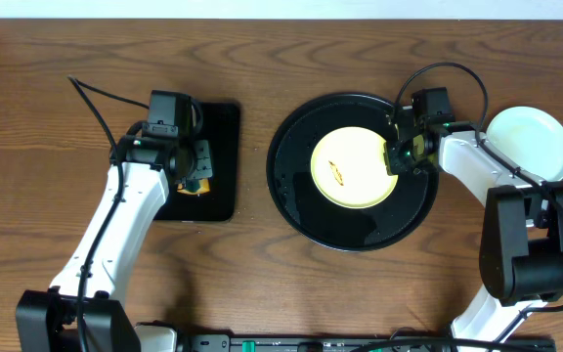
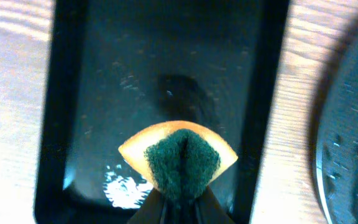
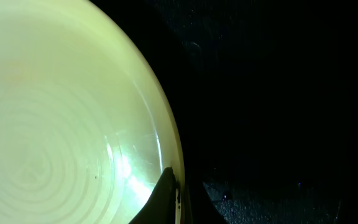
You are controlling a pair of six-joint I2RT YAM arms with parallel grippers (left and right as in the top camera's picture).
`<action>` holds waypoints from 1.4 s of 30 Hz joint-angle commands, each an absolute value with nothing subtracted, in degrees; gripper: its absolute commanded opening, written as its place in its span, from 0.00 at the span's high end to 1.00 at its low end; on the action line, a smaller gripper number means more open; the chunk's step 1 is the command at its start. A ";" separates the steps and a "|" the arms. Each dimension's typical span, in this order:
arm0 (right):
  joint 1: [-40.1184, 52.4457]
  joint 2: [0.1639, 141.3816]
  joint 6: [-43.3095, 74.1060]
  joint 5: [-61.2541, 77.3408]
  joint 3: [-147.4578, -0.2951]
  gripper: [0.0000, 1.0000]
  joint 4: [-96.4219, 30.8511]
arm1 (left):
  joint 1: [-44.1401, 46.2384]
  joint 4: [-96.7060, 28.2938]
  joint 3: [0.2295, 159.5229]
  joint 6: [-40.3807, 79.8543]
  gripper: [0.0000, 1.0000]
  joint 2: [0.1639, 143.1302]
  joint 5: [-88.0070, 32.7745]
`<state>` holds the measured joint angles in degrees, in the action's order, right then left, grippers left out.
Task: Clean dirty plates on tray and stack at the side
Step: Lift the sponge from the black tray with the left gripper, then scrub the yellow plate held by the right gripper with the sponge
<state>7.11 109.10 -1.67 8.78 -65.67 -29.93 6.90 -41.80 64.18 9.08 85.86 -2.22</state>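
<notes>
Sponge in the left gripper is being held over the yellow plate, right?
Not quite. The sponge in the left gripper is held over the small rectangular black tray, not the yellow plate, which sits apart on the round tray. The left wrist view shows it.

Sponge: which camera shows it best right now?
Left wrist: the sponge, centre frame, folded in the left pincer over the small black tray. Overhead shows only a sliver under the left arm; right wrist, nothing.

A robotics lab workbench, by the look of it: a brown wood-grain table (image 1: 262, 59) with two white-and-black robot arms, left (image 1: 115, 225) and right (image 1: 477, 166), rising from a black rail (image 1: 291, 343) at its near edge, and loose black cables (image 1: 101, 95) trailing across it.
</notes>
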 commanded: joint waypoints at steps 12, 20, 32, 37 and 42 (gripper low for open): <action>7.27 110.39 -2.17 8.43 -63.94 0.99 -30.41 | 23.11 -44.21 91.13 -0.12 0.93 110.30 -19.51; 7.64 110.39 -0.27 8.45 -63.94 0.99 -29.98 | 36.14 -34.24 90.98 -2.26 0.93 115.90 -12.97; 7.94 110.39 -0.27 8.40 -63.94 0.99 -29.91 | 37.30 -28.45 90.91 -13.47 0.93 121.95 -8.51; 7.94 110.39 -0.30 8.40 -63.94 0.99 -29.89 | 36.80 -25.96 90.87 -13.52 0.93 125.25 -8.51; 7.94 110.39 -0.27 8.40 -63.94 0.99 -29.76 | 36.29 -24.67 90.87 -13.45 0.93 127.90 -8.58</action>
<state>7.20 109.01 -0.45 8.75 -65.56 -29.32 37.06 -25.02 90.48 -12.34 125.86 -9.08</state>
